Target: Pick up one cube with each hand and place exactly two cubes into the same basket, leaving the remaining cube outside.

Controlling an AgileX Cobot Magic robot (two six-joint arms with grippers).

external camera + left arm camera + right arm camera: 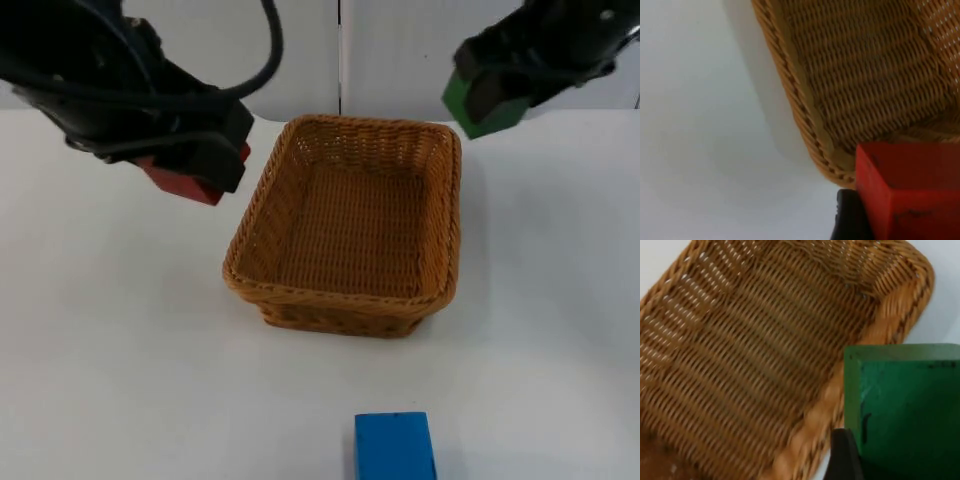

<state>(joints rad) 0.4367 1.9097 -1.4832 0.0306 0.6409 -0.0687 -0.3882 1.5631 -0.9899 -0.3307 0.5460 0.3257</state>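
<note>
White tabletop (110, 350) is running back to a grey partition wall (400, 50), and a wicker basket (350, 300) is sitting near its middle.

Jaws of the left gripper (190, 170) are clenching a red cube (180, 185), holding it above the tabletop just beside the basket's left rim, toward the back left part of the tabletop. In the left wrist view the red cube (910, 192) is sitting against a black fingertip (850, 220), with the basket's woven rim (800, 100) just beyond it and bare white surface to the side. No label or writing can be read on the red cube; faint dark scuffs are showing on its faces.

Jaws of the right gripper (490, 100) are grasping a green cube (478, 105), holding it in the air just beside the basket's back right corner. In the right wrist view the green cube (905, 410) is lying next to a black fingertip (842, 455), and the basket's open interior (765, 355) is spreading out beneath and beyond it. A few dark marks are showing on the green cube, but nothing legible.

Inside, the basket is holding nothing; its woven floor is showing bare in the top view.

A blue cube (395, 445) is resting on the tabletop at the front edge, well apart from the basket and from both grippers. No writing is showing on it either.
</note>
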